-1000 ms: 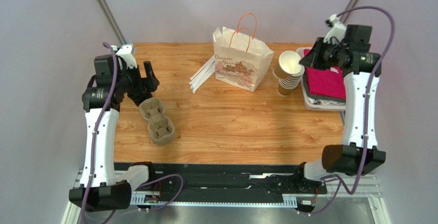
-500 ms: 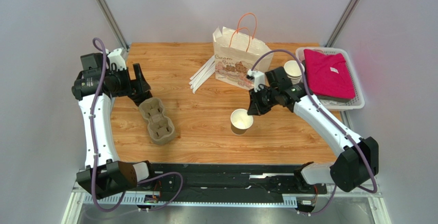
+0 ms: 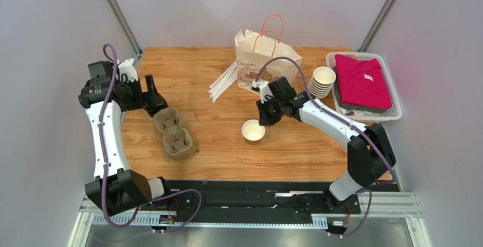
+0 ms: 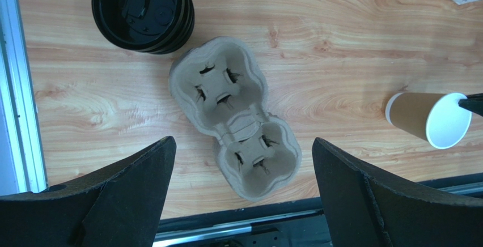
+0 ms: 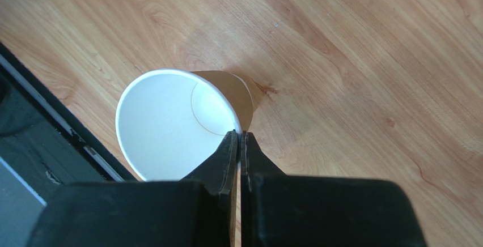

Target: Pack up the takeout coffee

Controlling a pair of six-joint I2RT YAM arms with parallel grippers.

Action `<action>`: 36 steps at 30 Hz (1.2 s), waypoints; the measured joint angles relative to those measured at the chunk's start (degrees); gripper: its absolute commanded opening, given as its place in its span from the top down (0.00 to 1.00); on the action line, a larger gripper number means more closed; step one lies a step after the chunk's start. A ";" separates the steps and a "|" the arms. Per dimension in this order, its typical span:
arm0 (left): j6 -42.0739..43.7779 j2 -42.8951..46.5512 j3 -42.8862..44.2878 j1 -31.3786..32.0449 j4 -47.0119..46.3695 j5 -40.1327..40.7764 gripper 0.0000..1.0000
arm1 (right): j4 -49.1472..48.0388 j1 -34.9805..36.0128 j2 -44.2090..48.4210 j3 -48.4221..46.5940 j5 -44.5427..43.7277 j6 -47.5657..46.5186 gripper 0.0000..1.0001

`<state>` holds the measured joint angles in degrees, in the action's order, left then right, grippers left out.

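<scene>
One lidless paper cup (image 3: 253,131) sits central on the tabletop (image 3: 215,148), six o'clock from the bag (image 3: 266,68), its rim pinched in the closed right tool (image 5: 238,136); left tool (image 4: 242,142) gapes wide, empty, above the pulp tray (image 3: 173,133).

Wood-grain table boxed in by pale walls

The table (image 3: 227,145) has a warm orange-brown plank-pattern top, evenly lit, with only soft shadows. Plain grey-lilac walls (image 3: 187,3) close it in at the back and on both sides, with a slanted metal pole (image 3: 116,12) in each far corner. A black rail (image 3: 255,193) and an aluminium frame (image 3: 255,220) run along its near edge.
</scene>
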<state>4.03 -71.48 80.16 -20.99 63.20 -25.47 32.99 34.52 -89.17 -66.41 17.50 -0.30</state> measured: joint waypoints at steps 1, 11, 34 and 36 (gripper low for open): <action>0.24 -0.15 0.00 0.00 0.24 0.28 0.01 | -0.04 0.28 -0.81 -0.13 -0.57 0.24 1.00; 1.40 -2.58 0.00 -0.04 0.90 1.33 0.01 | 0.42 1.68 -2.97 -2.34 -4.02 2.58 0.64; 17.03 -22.29 8.83 0.55 -3.85 6.01 0.39 | 6.32 1.33 3.69 -13.88 1.68 -1.84 0.08; 18.49 -23.65 8.83 1.09 -3.89 6.95 0.38 | 6.84 0.98 4.00 -14.58 2.80 -2.14 0.07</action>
<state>22.52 -95.13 88.99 -19.90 59.31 -18.52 39.83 35.51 -85.17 -80.99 20.29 -2.44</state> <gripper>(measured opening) 0.604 0.914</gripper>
